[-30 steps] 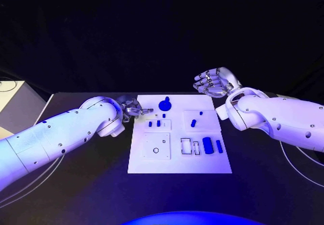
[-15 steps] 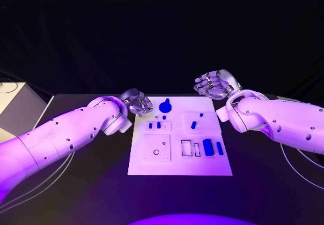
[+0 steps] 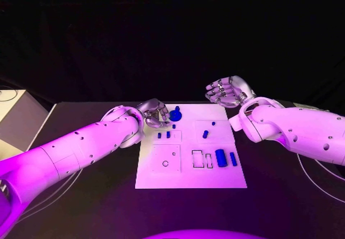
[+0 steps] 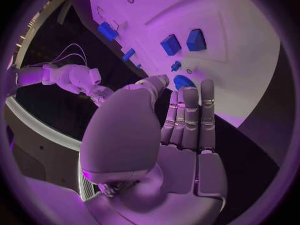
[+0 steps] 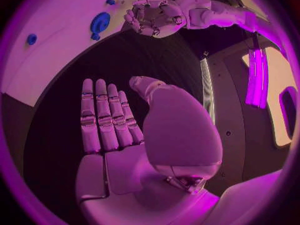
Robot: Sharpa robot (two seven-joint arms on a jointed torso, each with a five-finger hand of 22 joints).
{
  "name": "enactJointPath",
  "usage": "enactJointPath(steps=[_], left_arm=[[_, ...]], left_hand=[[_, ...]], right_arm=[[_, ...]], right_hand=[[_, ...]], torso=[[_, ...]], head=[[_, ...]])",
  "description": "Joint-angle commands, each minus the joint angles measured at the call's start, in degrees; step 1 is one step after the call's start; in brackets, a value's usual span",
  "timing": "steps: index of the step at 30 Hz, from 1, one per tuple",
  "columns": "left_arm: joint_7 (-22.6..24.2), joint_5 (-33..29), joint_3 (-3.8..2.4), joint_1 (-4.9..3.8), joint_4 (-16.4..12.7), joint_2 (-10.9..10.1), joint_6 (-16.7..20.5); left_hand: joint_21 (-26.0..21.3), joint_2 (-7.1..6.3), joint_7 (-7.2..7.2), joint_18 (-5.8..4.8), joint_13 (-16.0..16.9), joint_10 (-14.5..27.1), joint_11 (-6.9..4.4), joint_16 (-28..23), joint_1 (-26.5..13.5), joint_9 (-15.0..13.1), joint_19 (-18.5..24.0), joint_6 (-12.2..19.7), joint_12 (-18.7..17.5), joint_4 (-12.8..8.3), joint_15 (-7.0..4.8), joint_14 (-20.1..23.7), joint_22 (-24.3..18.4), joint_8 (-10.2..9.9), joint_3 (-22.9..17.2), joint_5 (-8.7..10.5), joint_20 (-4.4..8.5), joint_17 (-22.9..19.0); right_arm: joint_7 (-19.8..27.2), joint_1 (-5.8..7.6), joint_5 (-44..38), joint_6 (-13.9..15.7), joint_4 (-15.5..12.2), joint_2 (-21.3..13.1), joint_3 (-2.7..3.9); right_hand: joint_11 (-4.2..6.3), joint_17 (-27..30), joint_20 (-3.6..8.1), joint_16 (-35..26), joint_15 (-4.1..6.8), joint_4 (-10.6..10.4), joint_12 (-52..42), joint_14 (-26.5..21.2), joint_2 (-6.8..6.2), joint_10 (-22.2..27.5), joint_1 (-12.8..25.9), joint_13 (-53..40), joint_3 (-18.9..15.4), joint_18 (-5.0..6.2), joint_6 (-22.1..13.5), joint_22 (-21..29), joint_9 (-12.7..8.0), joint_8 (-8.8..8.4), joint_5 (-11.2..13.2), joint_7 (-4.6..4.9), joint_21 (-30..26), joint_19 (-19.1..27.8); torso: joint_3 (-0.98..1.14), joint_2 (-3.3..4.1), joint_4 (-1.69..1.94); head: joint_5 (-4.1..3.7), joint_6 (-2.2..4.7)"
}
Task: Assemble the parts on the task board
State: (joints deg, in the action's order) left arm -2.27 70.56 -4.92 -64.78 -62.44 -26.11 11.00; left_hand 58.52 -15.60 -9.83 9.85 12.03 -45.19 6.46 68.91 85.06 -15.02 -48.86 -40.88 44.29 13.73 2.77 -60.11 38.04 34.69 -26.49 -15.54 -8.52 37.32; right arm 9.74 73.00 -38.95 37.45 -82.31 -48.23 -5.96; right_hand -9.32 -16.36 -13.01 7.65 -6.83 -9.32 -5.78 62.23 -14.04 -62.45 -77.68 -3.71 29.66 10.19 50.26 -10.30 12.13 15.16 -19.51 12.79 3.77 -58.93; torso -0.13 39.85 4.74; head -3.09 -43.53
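The white task board (image 3: 190,172) lies mid-table with blue parts on it: a round knobbed part (image 3: 175,115) at its far edge, small pegs (image 3: 164,134) and two longer blocks (image 3: 226,158). My left hand (image 3: 154,112) hovers over the board's far left corner, just beside the round part (image 4: 184,81); its fingers (image 4: 187,115) are half curled and hold nothing. My right hand (image 3: 226,92) is raised past the board's far right corner, away from every part. Its fingers (image 5: 103,115) are also partly curled and empty.
Rectangular outlined slots (image 3: 198,156) and a plate with a hole (image 3: 166,158) mark the board's near half. A pale box (image 3: 18,117) stands at the table's left edge. Dark tabletop (image 3: 79,199) surrounds the board.
My left hand has moved right and a little farther out, from beside the board's left edge to right next to the round blue part. The right hand has barely moved.
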Motion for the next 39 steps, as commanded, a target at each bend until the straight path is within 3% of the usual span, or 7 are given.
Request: enactJointPath(steps=[1, 12, 24, 39], left_arm=[[2.72, 5.42, 0.13, -0.07, 0.59, 0.91, 0.8], [1.14, 8.77, 0.85, -0.44, 1.87, 3.31, -2.3], [-1.71, 10.7, 1.79, -0.65, 4.6, 5.71, -4.86], [-2.96, 11.76, 1.94, -0.95, 6.6, 7.36, -4.33]], left_hand=[[0.61, -0.3, 0.12, 0.67, -0.42, -0.46, -0.02, 1.55, -0.32, 0.35, -0.63, -0.51, -0.5, -0.46, -0.03, -1.54, 0.32, -0.51, 0.04, 0.07, -0.18, 1.88], [2.63, -0.21, 0.89, 0.65, -1.85, -0.81, -0.03, 6.43, -0.67, 1.73, -1.28, -2.99, -2.04, -1.51, -0.04, -5.14, 1.71, -2.55, -0.59, 0.01, -0.11, 6.82], [3.89, -0.23, 0.46, 0.63, -3.94, -0.35, 0.65, 7.22, -1.0, 2.96, -0.73, -4.47, -5.59, -2.69, 0.51, -3.83, 2.79, -5.5, -2.0, -0.08, -0.52, 4.41], [4.47, 0.03, 0.63, 0.65, -4.85, -0.51, 0.99, 7.81, -1.08, 3.48, -0.46, -4.65, -7.1, -3.5, 0.81, -3.81, 3.28, -7.09, -2.73, -0.01, -0.79, 3.98]], right_arm=[[0.79, -0.01, -0.34, -0.83, -0.12, 0.11, 0.02], [0.71, 0.0, -0.42, -0.82, -0.23, 0.33, 0.02], [0.76, 0.03, -0.47, -0.77, -0.5, 0.42, 0.03], [0.82, 0.09, -0.49, -0.75, -0.79, 0.39, 0.04]], right_hand=[[-0.01, 0.09, 0.05, -0.17, 0.12, 0.32, 0.24, 0.48, 0.04, -0.51, -0.52, 0.07, -0.04, 0.41, 0.29, 0.07, 0.04, 0.26, -0.22, 0.12, 0.37, -0.47], [-0.02, 0.12, 0.06, -0.18, 0.12, 0.33, 0.25, 0.51, 0.02, -0.53, -0.5, 0.07, -0.03, 0.4, 0.29, 0.1, 0.03, 0.25, -0.22, 0.15, 0.37, -0.5], [-0.04, 0.15, 0.07, -0.2, 0.11, 0.34, 0.27, 0.53, -0.02, -0.53, -0.46, 0.08, -0.01, 0.39, 0.29, 0.14, 0.02, 0.24, -0.24, 0.18, 0.37, -0.52], [-0.06, 0.18, 0.07, -0.22, 0.1, 0.33, 0.29, 0.54, -0.04, -0.53, -0.4, 0.09, 0.0, 0.38, 0.28, 0.18, 0.01, 0.22, -0.26, 0.2, 0.36, -0.53]], torso=[[-0.05, 0.05, 0.0], [-0.03, -0.04, -0.01], [-0.05, 0.11, -0.19], [-0.06, 0.1, -0.11]], head=[[-0.09, 0.08], [-0.27, -0.08], [-0.53, -0.03], [-0.9, -0.3]])
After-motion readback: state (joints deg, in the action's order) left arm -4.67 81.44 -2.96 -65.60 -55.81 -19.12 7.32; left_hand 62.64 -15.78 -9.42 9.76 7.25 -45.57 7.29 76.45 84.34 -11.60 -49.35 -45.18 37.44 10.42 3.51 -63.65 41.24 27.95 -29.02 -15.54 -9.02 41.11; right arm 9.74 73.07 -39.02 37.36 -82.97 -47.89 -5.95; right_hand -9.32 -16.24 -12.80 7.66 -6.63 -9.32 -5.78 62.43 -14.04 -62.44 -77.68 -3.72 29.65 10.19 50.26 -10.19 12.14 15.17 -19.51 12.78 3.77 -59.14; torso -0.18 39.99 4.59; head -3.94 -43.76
